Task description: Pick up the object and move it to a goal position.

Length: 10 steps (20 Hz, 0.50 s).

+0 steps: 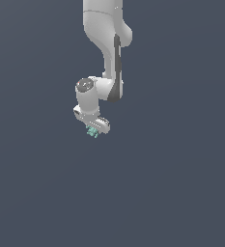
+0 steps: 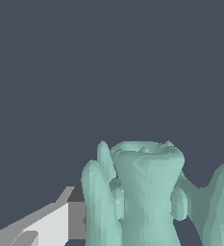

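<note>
Object [image 1: 92,131], teal-green and knobbly, sits at the tip of the white gripper [image 1: 93,129] at the end of the arm [image 1: 106,58], far smaller than the gripper body above it. In the exterior view it pokes out just beneath the gripper, set against a uniform dark blue-grey surround in which no surface edge, shadow or goal marker can be made out, so whether it is lifted clear cannot be told. In the wrist view the object [image 2: 144,192] fills the near field as a flared central stem with lobes on both sides; one white-and-grey finger [image 2: 60,218] lies against its flank, while the opposite finger is hidden behind the piece. The gripper therefore appears clamped on the object, judged from contact on the one visible side. The step in hand is probably the carry. To do it well, grip pressure should be held constant, travel kept smooth and unhurried, and wrist rotation avoided, since so small and irregular a piece could twist or slip between flat fingers.
</note>
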Available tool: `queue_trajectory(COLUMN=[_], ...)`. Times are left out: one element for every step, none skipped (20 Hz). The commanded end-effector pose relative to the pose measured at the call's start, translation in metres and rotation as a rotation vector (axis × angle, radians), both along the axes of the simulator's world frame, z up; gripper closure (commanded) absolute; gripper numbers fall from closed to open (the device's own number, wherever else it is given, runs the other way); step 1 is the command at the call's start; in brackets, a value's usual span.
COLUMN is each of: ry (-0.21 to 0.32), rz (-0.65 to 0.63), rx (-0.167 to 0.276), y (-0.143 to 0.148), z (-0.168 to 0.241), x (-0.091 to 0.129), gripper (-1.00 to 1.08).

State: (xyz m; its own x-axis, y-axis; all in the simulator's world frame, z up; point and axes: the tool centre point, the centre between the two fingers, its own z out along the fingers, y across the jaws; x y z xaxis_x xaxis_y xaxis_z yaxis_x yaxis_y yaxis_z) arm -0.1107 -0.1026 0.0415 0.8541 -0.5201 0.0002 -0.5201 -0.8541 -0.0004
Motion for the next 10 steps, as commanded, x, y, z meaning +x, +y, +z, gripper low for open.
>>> queue_trajectory(ry=[0.0,0.0,0.0,0.0,0.0,0.0,0.0,-0.001,-0.001,-0.001], rz=[0.0,0.0,0.0,0.0,0.0,0.0,0.0,0.0,0.0,0.0], rx=[0.0,0.0,0.0,0.0,0.0,0.0,0.0,0.0,0.0,0.0], y=[-0.0002,-0.0002,-0.0002,-0.0002,-0.0002,-0.0002,-0.0002,-0.0002,-0.0003,-0.0005], z=[-0.0009,-0.0009,-0.0009,-0.0009,-0.0009,-0.0009,-0.0009,0.0,0.0,0.0001], x=[-0.0001,-0.0001,-0.0001,-0.0001,-0.0001,-0.0001,-0.0001,0.0004,0.0006,0.0012], gripper=[1.08,1.08,1.08,1.08,1.08,1.08,1.08,1.08,1.08,1.08])
